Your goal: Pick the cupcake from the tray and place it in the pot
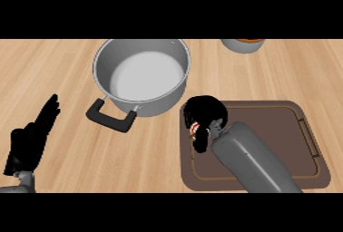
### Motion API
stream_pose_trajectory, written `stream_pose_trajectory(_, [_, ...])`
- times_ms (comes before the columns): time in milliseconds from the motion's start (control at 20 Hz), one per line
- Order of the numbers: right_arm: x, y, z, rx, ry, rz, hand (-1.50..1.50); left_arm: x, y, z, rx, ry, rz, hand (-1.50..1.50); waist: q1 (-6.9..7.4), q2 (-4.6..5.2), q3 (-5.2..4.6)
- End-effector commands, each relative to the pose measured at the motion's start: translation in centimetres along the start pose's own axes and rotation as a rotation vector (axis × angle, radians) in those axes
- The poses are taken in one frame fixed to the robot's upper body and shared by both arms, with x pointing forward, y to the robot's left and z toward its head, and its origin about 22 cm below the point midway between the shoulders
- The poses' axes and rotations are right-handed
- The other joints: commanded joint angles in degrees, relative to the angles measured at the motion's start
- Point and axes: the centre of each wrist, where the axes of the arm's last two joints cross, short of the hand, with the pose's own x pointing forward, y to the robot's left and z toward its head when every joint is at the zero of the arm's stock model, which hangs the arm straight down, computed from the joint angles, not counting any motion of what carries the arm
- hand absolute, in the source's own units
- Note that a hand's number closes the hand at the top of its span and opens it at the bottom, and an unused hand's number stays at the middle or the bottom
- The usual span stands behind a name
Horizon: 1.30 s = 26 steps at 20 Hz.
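Right hand (204, 115) curled round cupcake (195, 128) at brown tray's (281, 136) far-left corner, near steel pot (144, 74); left hand (30, 140) open at left edge.

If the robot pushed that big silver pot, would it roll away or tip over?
Probably neither. The pot stands upright on the counter on a broad base, so it would likely slide. It looks like metal, so stiff and probably fairly heavy. Its black handle sticks out, so a push there might turn it.

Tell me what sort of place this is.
Most likely a kitchen counter: a light wooden worktop carries a grey metal pot with a black handle and a dark brown tray, with another small container at the far edge.
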Motion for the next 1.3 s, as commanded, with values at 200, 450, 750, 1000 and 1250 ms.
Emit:
stream_pose_trajectory(200, [10.7,2.8,2.7,-0.135,-0.125,0.098,1.5,1.9,-1.9,-1.7,-0.067,-0.034,-0.005,0.0,3.86,0.48,0.01])
stream_pose_trajectory(450, [14.5,1.8,5.0,-0.38,-0.104,0.153,1.5,1.8,-1.2,-2.0,-0.073,-0.017,-0.02,0.0,2.98,-0.03,-0.04])
stream_pose_trajectory(750, [18.5,-2.2,8.4,-0.786,-0.085,0.134,1.5,1.2,-0.1,-2.1,-0.03,-0.006,-0.026,0.0,1.85,-0.69,-0.1])
stream_pose_trajectory(1000, [20.1,-4.0,10.6,-0.882,-0.114,-0.036,1.5,1.1,-1.9,-2.2,-0.027,-0.008,-0.009,0.0,0.89,-0.39,-0.09])
stream_pose_trajectory(1250, [20.7,-6.3,10.2,-0.935,-0.104,-0.153,1.5,-0.3,-1.0,-1.4,-0.014,-0.007,-0.006,0.0,0.82,-0.03,-0.13])
